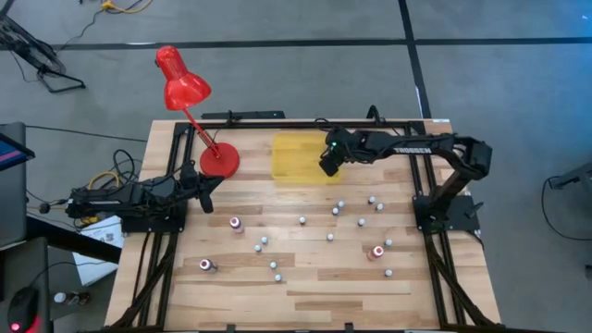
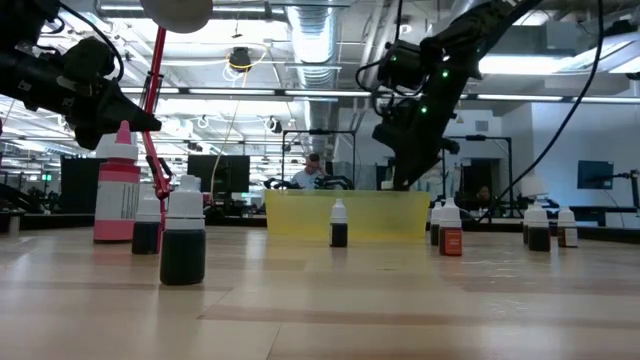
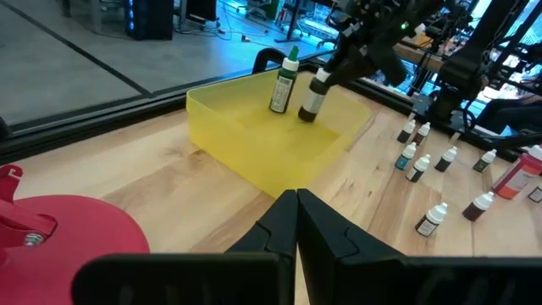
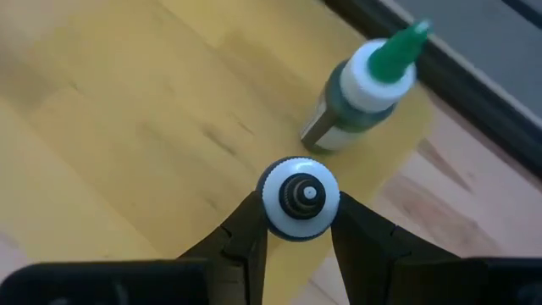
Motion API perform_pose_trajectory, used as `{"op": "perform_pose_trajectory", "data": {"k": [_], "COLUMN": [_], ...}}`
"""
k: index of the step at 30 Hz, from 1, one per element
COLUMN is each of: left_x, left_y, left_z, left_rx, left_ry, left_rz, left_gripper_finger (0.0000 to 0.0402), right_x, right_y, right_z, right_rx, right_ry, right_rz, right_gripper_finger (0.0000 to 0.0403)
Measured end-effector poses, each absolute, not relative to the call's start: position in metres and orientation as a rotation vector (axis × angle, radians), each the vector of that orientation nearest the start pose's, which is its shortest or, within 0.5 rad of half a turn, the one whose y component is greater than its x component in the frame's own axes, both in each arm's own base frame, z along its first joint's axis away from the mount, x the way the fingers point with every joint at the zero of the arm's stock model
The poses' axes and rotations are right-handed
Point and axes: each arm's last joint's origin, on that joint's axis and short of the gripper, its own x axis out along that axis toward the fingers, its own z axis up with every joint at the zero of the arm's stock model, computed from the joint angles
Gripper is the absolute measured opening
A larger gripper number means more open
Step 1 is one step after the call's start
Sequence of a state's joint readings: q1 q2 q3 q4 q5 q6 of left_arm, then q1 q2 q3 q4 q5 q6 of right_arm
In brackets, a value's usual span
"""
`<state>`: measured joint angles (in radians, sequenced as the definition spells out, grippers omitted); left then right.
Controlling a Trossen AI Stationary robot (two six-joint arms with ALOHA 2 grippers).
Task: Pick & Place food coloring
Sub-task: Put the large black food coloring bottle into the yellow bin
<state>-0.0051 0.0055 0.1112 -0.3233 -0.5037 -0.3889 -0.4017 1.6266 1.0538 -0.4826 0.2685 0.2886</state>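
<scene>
Right gripper: we see the right gripper clenched on the pale cap of a dark bottle, one finger on each side, holding it over the yellow tray near the tray's right end.
Held bottle: in the left wrist view we see it hanging tilted just above the tray floor; we cannot tell whether its base touches.
Green bottle: we see a green-capped bottle standing upright inside the tray, just beside the held one.
Other food coloring: we count about a dozen small bottles scattered upright on the wooden table in front of the tray, mostly showing as pale caps; a reddish one stands left of centre, another near the left front, and one more towards the right.
Left gripper: we see the left gripper well above the table's left side, just beside the base of the red desk lamp, its fingers pressed together on nothing.
Tray position: we see it at the back of the table, right of the lamp base.
</scene>
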Motion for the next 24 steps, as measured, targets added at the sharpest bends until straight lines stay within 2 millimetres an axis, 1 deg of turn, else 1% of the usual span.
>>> {"op": "perform_pose_trajectory", "data": {"k": [3, 15, 20, 22, 24], "left_x": [0.084, 0.084, 0.085, 0.085, 0.085], "left_y": [0.014, 0.013, 0.013, 0.013, 0.013], "left_z": [0.170, 0.170, 0.170, 0.170, 0.170], "left_rx": [-0.324, -0.326, -0.328, -0.328, -0.328], "left_ry": [0.113, 0.115, 0.119, 0.119, 0.119], "left_rz": [0.530, 0.522, 0.506, 0.505, 0.505], "left_gripper_finger": [0.0000, 0.0000, 0.0000, 0.0000, 0.0000], "right_x": [0.290, 0.293, 0.297, 0.303, 0.302], "right_y": [-0.132, -0.130, -0.128, -0.129, -0.127], "right_z": [0.207, 0.208, 0.202, 0.197, 0.195], "right_rx": [0.318, 0.361, 0.355, 0.354, 0.348], "right_ry": [0.962, 0.929, 0.940, 0.926, 0.946], "right_rz": [-0.765, -0.763, -0.759, -0.751, -0.754], "right_gripper_finger": [0.0103, 0.0103, 0.0103, 0.0103, 0.0103]}}
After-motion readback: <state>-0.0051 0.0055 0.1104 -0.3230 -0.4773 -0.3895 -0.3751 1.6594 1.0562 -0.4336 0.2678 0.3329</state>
